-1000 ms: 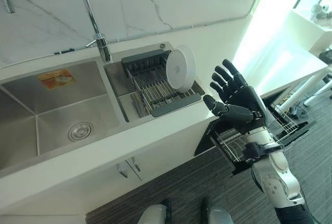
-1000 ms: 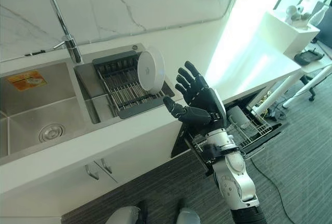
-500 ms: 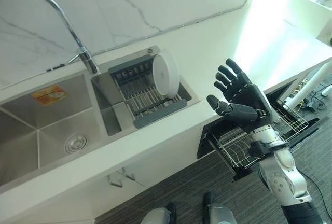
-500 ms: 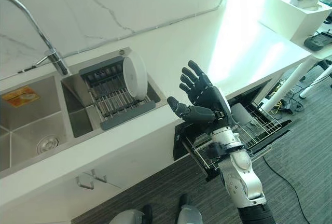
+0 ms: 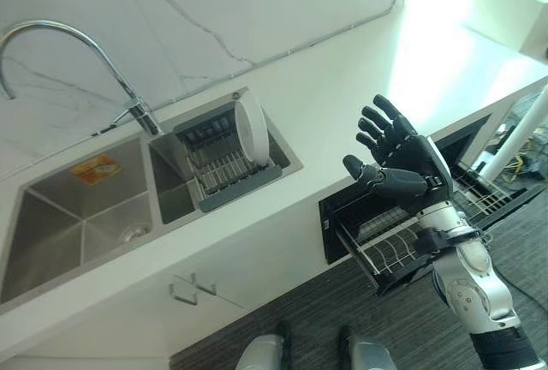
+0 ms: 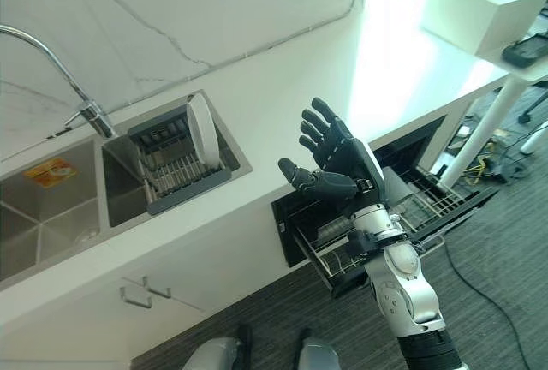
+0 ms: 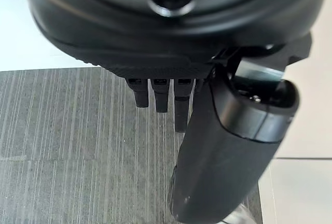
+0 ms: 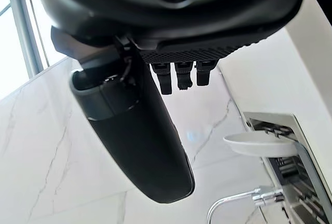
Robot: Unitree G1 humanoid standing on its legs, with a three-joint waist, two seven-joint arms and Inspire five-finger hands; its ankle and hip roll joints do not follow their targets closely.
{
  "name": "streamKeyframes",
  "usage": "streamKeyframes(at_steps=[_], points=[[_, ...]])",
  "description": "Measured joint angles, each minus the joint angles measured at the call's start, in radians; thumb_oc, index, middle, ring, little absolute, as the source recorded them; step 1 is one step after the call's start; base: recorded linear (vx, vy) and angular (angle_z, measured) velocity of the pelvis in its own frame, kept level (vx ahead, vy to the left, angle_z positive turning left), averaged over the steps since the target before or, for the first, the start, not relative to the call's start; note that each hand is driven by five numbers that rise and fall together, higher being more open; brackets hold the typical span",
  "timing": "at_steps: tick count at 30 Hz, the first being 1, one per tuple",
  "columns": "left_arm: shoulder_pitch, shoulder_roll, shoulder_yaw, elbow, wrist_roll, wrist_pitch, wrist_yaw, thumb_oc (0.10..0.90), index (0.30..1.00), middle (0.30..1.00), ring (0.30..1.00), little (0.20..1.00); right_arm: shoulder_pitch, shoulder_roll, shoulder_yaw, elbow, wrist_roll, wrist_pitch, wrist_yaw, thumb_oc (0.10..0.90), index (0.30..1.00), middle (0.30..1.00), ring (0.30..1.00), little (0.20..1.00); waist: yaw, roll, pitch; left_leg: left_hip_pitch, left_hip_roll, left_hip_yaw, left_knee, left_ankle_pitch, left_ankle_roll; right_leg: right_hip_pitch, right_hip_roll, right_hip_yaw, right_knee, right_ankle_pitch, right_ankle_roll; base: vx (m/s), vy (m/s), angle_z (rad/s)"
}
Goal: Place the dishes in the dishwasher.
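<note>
Right hand point(image 5: 401, 164) raised with fingers spread and holding nothing, poised above the pulled-out dishwasher rack point(image 5: 402, 241), likely readying a reach. White plate point(image 5: 251, 128) standing on edge in the sink's drying rack point(image 5: 224, 164), well apart from that hand. Left hand point(image 7: 207, 130) hanging over the floor, fingers relaxed and straight, idle.

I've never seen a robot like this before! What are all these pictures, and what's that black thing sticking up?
That black thing is the robot hand, its right one, raised with fingers spread and holding nothing. Two pictures come from cameras in the robot's head, looking down at a kitchen counter. The other two come from cameras on its wrists; the left robot hand hangs open above the floor. A white plate stands on edge in a rack in the sink. Under the counter, the dishwasher has its wire basket pulled out, waiting for dishes.
</note>
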State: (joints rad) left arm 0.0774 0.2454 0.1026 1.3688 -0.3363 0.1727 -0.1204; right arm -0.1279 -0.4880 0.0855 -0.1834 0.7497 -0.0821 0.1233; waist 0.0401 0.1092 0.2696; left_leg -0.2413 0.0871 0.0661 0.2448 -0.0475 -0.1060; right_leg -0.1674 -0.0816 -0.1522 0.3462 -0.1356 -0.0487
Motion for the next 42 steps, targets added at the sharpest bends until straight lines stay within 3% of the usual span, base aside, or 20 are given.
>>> streamKeyframes(at_steps=[4,5,9,13,19,32,42], points=[[0.01,0.008,0.021,0.044,0.01,-0.001,-0.004,0.8,0.9,0.9,0.9,0.9,0.004,-0.003,-0.016,-0.003,0.001,-0.006,-0.001,0.8,0.9,0.9,0.9,0.9,-0.017,0.005,-0.003,0.033,0.001,-0.002,0.045,-0.003,0.004,0.0,-0.02,-0.027,-0.011,0.027,0.0,0.07,0.074,-0.26],[0.01,0.012,0.017,0.04,0.027,-0.009,-0.003,0.8,0.9,0.9,0.9,0.9,0.002,-0.024,-0.025,-0.003,0.003,-0.01,-0.002,0.8,0.9,0.9,0.9,0.9,-0.022,0.021,-0.007,0.102,-0.003,-0.021,-0.018,0.021,0.045,0.0,-0.011,-0.031,0.016,0.029,0.029,0.05,0.0,-0.1],[0.019,-0.021,-0.02,-0.033,0.029,-0.05,0.035,0.8,0.9,0.9,0.9,0.9,-0.007,0.038,0.012,-0.013,0.0,-0.01,-0.003,0.8,0.9,0.9,0.9,0.9,0.007,-0.03,-0.007,0.104,-0.045,-0.02,-0.005,0.031,0.075,0.005,-0.054,-0.022,0.034,0.017,0.082,0.03,-0.018,0.12],[0.026,-0.032,-0.028,-0.033,0.029,-0.047,0.055,0.8,0.9,0.9,0.9,0.9,-0.023,0.038,0.021,-0.013,0.0,-0.008,-0.036,0.8,0.9,0.9,0.9,0.9,0.044,-0.037,-0.008,0.104,-0.05,-0.026,0.01,0.025,0.084,0.015,-0.06,-0.028,0.032,0.017,0.083,0.03,-0.004,0.09],[0.029,-0.023,-0.027,-0.036,0.047,-0.042,0.073,0.8,0.9,0.9,0.9,0.9,-0.054,0.025,0.02,-0.013,-0.005,-0.006,-0.046,0.8,0.9,0.9,0.9,0.9,0.047,-0.047,-0.014,0.093,-0.05,-0.043,0.018,0.014,0.08,0.02,-0.06,-0.042,0.035,0.007,0.084,0.03,-0.021,0.05],[0.026,0.019,-0.029,-0.033,0.08,-0.02,0.073,0.8,0.9,0.9,0.9,0.9,-0.335,-0.002,0.022,0.008,-0.082,0.001,-0.199,0.8,0.9,0.9,0.9,0.9,0.103,-0.053,-0.074,0.067,-0.052,-0.075,0.053,0.012,0.082,0.018,-0.062,-0.069,0.044,0.005,0.081,0.05,-0.024,0.07],[0.021,0.028,-0.1,-0.09,0.11,-0.004,0.086,0.8,0.9,0.9,0.9,0.9,-0.4,-0.064,0.063,0.263,-0.078,0.076,-0.233,0.8,0.9,0.9,0.9,0.9,0.138,-0.07,-0.095,0.049,-0.055,-0.116,0.064,0.014,0.078,0.036,-0.063,-0.112,0.041,0.001,0.078,0.05,-0.038,0.12]])
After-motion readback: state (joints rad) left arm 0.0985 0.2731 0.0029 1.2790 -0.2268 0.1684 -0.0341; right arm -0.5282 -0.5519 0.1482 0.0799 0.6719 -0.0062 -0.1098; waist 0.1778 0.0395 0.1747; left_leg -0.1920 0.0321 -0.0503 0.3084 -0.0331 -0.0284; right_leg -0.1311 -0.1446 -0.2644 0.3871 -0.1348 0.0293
